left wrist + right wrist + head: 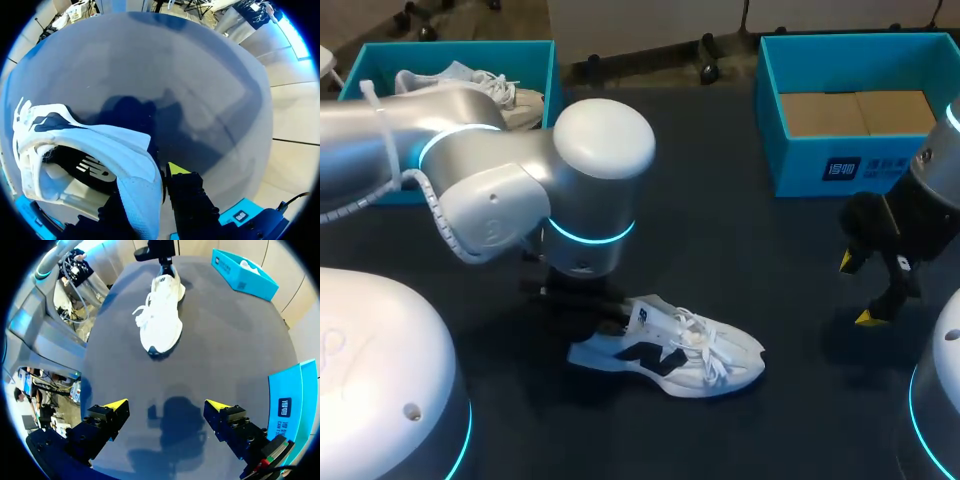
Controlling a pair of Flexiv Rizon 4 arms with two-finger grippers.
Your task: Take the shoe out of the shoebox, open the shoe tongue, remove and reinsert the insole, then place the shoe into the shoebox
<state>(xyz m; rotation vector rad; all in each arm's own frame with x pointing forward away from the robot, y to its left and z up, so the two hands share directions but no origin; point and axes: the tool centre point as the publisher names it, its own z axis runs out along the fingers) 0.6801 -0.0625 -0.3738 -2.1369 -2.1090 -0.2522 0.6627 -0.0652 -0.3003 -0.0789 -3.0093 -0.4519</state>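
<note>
A white sneaker (670, 352) with dark side marks and loose laces stands on the dark table, toe toward the right. My left gripper (612, 316) is at its heel, mostly hidden under the wrist. In the left wrist view this gripper (150, 180) is shut on the shoe's heel collar (135, 170); one yellow fingertip (176, 169) shows outside, the other is hidden by the shoe. My right gripper (868, 290) hangs open at the right, apart from the shoe. Its wrist view shows the right gripper (166, 405) with nothing between its fingers and the sneaker (161, 315) well ahead.
An open teal shoebox (790, 150) with a brown cardboard bottom stands at the back right. A second teal box (540, 60) at the back left holds another white shoe (460, 85). My left arm (500, 190) reaches over the table's middle.
</note>
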